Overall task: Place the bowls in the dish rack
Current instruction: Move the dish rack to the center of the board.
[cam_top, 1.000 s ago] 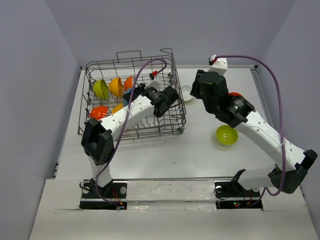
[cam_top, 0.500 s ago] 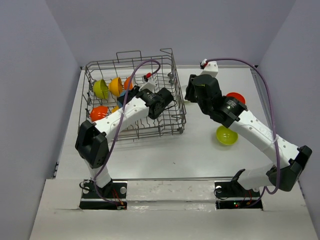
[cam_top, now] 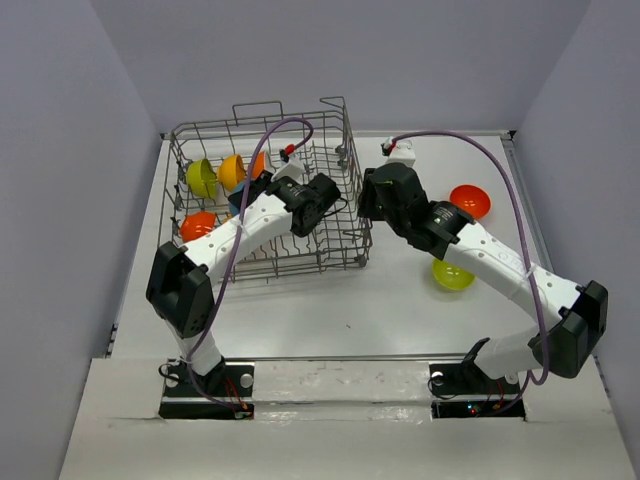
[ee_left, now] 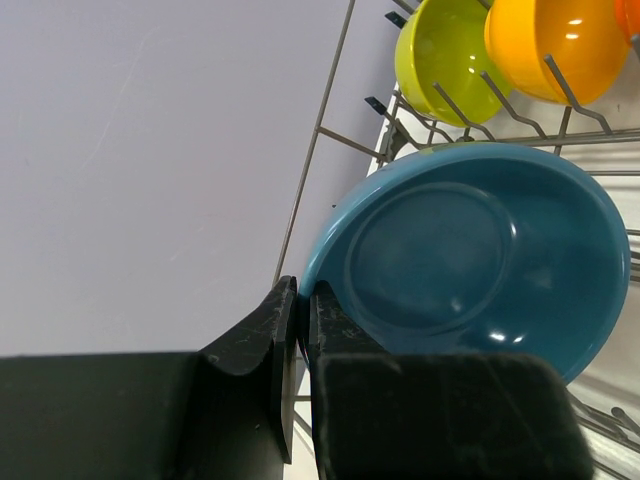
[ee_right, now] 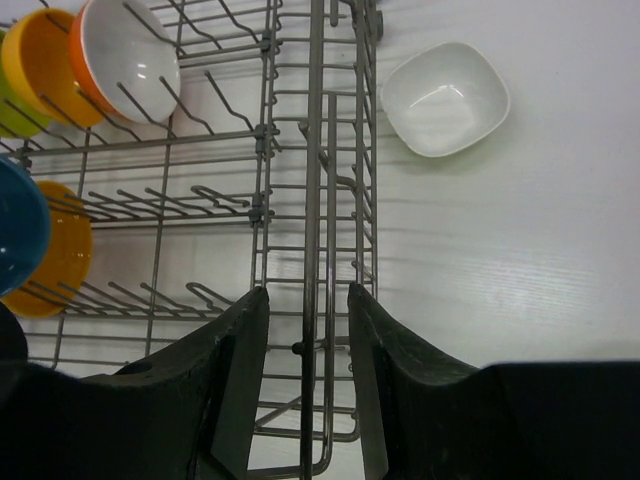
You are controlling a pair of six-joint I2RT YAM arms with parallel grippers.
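The grey wire dish rack stands at the back left. Inside it my left gripper is shut on the rim of a teal bowl, held on edge near a lime green bowl and an orange-yellow bowl. My right gripper is open, its fingers on either side of the upper wire of the rack's right wall. A white bowl lies on the table just right of the rack. A red-orange bowl and a lime green bowl sit further right.
More bowls stand on edge among the rack's tines: lime green, orange-yellow and red-orange. The right arm stretches across the table's right half, its purple cable arching above. Grey walls close in on three sides.
The right arm has swung left until its gripper straddles the rack's right wall, covering the white bowl in the top view. The left gripper has carried the teal bowl slightly further left inside the rack.
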